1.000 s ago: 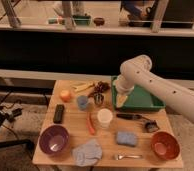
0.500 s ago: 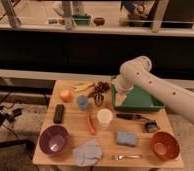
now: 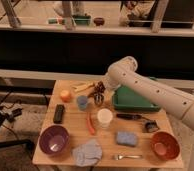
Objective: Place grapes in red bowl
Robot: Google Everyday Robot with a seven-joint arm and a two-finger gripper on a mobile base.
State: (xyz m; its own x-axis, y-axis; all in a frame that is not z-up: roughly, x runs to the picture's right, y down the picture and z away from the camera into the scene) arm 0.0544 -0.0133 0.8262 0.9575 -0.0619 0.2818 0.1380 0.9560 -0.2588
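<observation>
The grapes (image 3: 96, 89), a small dark reddish bunch, lie at the back middle of the wooden table (image 3: 140, 131), partly hidden by my gripper. My gripper (image 3: 98, 98) hangs over the near side of the bunch, with the white arm reaching in from the right. I cannot tell whether it touches the grapes. The red bowl (image 3: 165, 145) stands empty at the table's front right corner, far from the gripper.
A green tray (image 3: 134, 101) sits right of the gripper. A blue cup (image 3: 82, 102), a white cup (image 3: 105, 118), an orange (image 3: 65, 95) and a black remote (image 3: 59, 113) stand near. A purple bowl (image 3: 54, 139), a cloth (image 3: 87, 152), a blue sponge (image 3: 125, 138) and a fork (image 3: 127, 157) lie in front.
My arm has swung left, from over the green tray's edge to above the grapes. Nothing on the table has moved.
</observation>
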